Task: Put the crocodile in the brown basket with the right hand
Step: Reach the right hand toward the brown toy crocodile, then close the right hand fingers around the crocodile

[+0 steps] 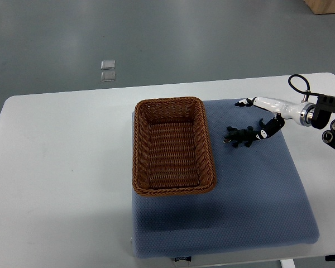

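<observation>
A small dark crocodile [240, 136] lies on the blue mat [251, 190], just right of the brown wicker basket [138, 151], which holds nothing. My right hand [255, 118] comes in from the right edge, white with black fingertips. Its fingers are spread: one points left above the crocodile, and a lower one reaches down to the toy's tail end. I cannot tell whether that finger touches it. Nothing is grasped in the hand.
The mat and basket sit on a white table [61, 162] with grey floor beyond it. Two small clear squares [108, 71] lie on the floor at the back. A wooden corner [326, 5] shows at top right.
</observation>
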